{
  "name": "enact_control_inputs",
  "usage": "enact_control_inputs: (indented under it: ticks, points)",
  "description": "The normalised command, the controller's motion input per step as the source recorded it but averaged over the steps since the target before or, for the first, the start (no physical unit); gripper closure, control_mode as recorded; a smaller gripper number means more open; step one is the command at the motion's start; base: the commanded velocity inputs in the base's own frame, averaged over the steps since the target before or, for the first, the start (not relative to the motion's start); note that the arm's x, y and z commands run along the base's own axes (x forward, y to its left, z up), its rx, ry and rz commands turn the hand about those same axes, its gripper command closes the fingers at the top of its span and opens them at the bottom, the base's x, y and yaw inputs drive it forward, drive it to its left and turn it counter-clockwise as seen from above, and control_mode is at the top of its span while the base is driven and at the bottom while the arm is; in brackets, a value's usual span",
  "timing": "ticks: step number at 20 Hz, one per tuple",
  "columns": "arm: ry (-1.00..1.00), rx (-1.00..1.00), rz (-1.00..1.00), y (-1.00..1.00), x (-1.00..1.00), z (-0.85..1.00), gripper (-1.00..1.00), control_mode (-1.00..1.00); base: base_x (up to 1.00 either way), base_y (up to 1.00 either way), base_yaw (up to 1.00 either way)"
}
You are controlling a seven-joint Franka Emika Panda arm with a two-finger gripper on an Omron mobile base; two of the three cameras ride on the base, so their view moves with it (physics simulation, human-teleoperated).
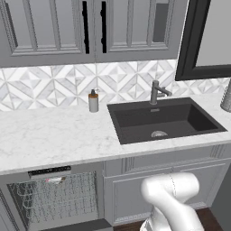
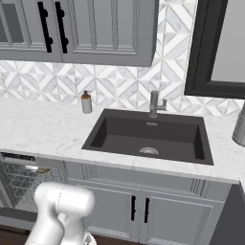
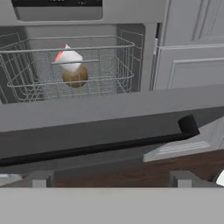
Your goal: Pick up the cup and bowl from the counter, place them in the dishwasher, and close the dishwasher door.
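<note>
Gripper (image 3: 109, 183), spread wide and empty, under the dishwasher door (image 3: 87, 131); fingers at six o'clock could slip off its handle (image 3: 87, 146).

Base views flank sink (image 1: 164, 119), hand view nears dishwasher (image 3: 74, 70)

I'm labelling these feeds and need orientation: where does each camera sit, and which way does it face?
Left base view: behind-left of the arm, facing the counter and sink.
Right base view: behind-right, same counter; arm lower left.
Hand view: low, facing the dishwasher door, with the cup and bowl racked.
Base views share sink and faucet.
</note>
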Motion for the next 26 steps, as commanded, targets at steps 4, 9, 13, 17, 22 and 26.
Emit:
enact_control_inputs:
  ticks: [4,9,13,17,22,26]
  points:
    - [-0.26,0.0,0.06,0.0,0.75,-0.35,-1.0,-1.0,0.0,0.0,0.0]
    - [-0.23,0.0,0.04,0.0,0.76,-0.24,-1.0,-1.0,0.0,0.0,0.0]
    - [-0.28,0.0,0.0,0.0,0.82,-0.08,-1.0,-1.0,0.0,0.0,0.0]
    - [-0.34,0.0,0.0,0.0,0.8,0.0,-1.0,-1.0,0.0,0.0,0.0]
    - [-0.21,0.0,0.0,-0.04,0.98,0.0,-1.0,-1.0,0.0,0.0,0.0]
    - [-0.04,0.0,0.0,-0.13,1.0,0.0,-1.0,-1.0,0.0,0.0,0.0]
